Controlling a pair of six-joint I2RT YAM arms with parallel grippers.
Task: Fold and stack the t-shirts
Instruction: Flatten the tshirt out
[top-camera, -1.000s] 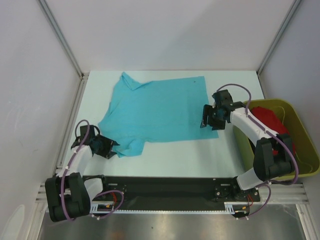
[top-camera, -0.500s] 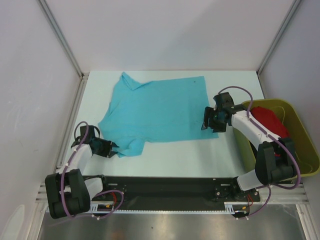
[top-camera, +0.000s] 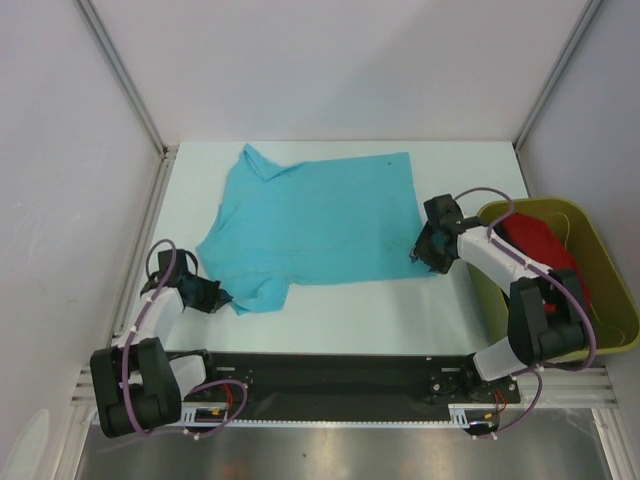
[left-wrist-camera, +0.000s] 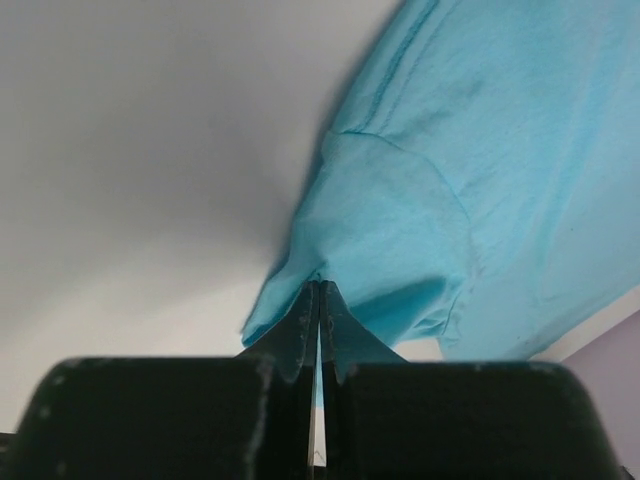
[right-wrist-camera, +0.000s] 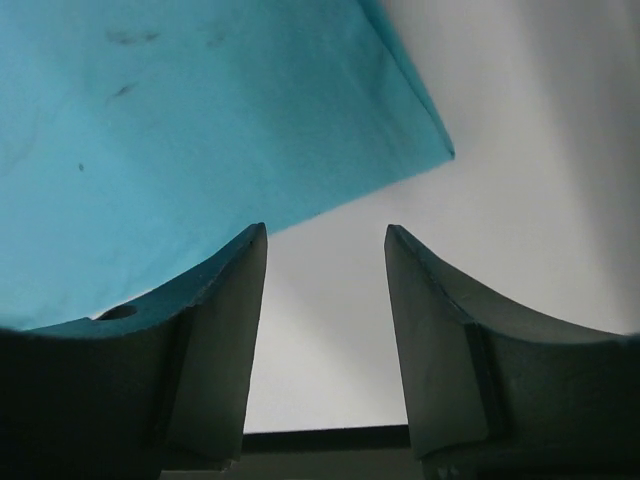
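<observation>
Spread flat on the white table (top-camera: 350, 310), collar to the far left, hem to the right: one turquoise t-shirt (top-camera: 310, 220); soft, thin and light by the look of it; sure to droop and crease wherever unsupported; unlikely to slide off on its own, yet easy to drag out of shape; nothing fragile about it. Best taken at edges and corners, a sleeve on one side and a hem corner on the other, so as to lift a whole side at once and keep the fold line straight; poor sense in pinching mid-panel, with only a bunched peak to show for it.

Left gripper (left-wrist-camera: 318, 292) pressed fully together at the near-left sleeve; a tuck of turquoise cloth peaked at the tips and apparently nipped between them. Right gripper (right-wrist-camera: 325, 240) roughly half apart, low over bare table just beside the near edge of the shirt, close to its near-right hem corner; one finger (right-wrist-camera: 215, 330) at the cloth edge; nothing held.

Counted: one turquoise t-shirt on the table; one red t-shirt (top-camera: 535, 240) heaped in the olive-green tub (top-camera: 612, 300) at the right; perhaps more beneath the red, cannot tell; no folded stack in sight; two grippers, one tub.
</observation>
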